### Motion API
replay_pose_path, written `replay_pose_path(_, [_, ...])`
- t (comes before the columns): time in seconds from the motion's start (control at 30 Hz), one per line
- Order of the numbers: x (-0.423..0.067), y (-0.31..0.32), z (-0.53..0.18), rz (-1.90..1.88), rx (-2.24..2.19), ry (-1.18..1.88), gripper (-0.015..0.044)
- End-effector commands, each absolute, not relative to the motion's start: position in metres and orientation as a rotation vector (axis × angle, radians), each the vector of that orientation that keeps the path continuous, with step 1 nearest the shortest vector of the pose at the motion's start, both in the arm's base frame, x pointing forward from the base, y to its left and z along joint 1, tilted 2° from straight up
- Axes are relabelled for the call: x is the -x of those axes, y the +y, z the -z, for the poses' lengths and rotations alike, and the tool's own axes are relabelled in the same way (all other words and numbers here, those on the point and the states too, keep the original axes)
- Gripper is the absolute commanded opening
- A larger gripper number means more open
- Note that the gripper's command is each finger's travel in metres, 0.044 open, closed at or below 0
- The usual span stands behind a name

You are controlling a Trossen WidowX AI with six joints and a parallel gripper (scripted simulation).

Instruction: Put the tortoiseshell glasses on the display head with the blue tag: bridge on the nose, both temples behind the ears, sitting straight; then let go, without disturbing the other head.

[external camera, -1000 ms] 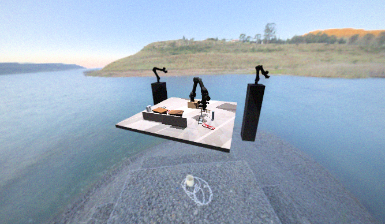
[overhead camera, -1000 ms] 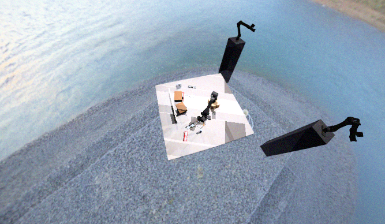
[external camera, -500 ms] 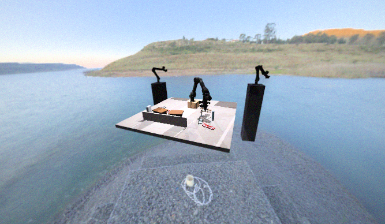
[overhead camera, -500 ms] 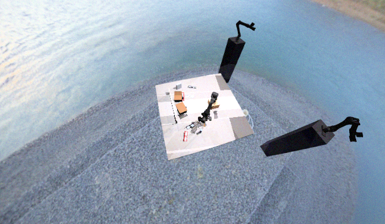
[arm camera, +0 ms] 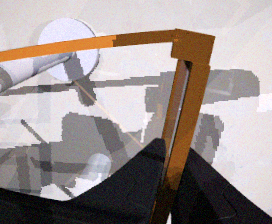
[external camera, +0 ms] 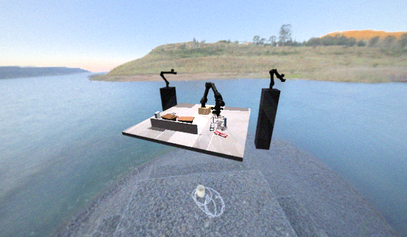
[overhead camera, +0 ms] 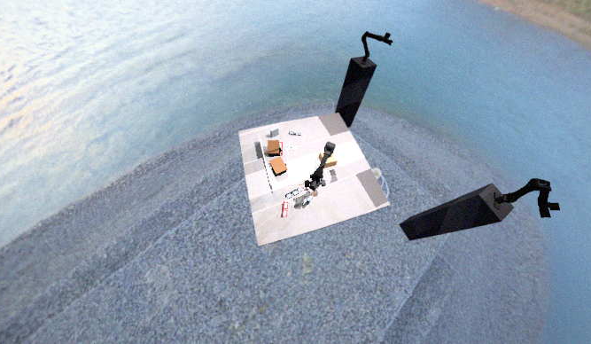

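Jaws clenched on the tortoiseshell glasses (arm camera: 187, 90): in the wrist view the two dark fingers meet around the amber frame, pinching it near the hinge corner. From that corner one orange-brown temple arm runs away to the left of the jaws, slightly downward, while the frame front drops straight down between the fingers. A clear lens pane shows just left of the pinched edge, with the table (arm camera: 253, 23) visible through it.

Beyond the glasses, ahead and to the left of the jaws, lies a pale grey cylinder (arm camera: 54, 50) with a round end face; the temple arm crosses in front of it. Grey shadows of the arm and frame fall on the table below the jaws.

In the top view the arm (overhead camera: 322, 166) reaches out from a tan block (overhead camera: 330, 160) and bends down over a cluster of small items near the middle of the table (overhead camera: 327, 222). Just beside the jaws on the table lie a dark-framed pair of glasses (overhead camera: 292, 193) and, a little further out, a red pair (overhead camera: 284, 208). Well apart, on the arm's side of a low divider wall (external camera: 173, 126), sit two brown-topped blocks (overhead camera: 276, 156). At this distance I cannot tell which shapes are the display heads, nor see a blue tag.
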State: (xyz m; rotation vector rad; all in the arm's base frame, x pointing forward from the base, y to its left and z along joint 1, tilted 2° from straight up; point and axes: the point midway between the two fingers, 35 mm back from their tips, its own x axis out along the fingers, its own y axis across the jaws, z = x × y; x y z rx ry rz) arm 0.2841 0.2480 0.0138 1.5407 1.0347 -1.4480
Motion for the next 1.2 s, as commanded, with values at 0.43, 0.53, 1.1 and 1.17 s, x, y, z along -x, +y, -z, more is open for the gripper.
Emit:
replay_pose_path(0.43, [-0.285,0.259,-0.013,1.453,-1.539,1.03,0.0])
replay_pose_path(0.53, [-0.285,0.26,-0.013,1.453,-1.539,1.03,0.0])
replay_pose_path(1.1, [-0.286,0.263,-0.013,1.453,-1.539,1.03,0.0])
replay_pose_path(1.17, [-0.286,0.262,-0.013,1.453,-1.539,1.03,0.0])
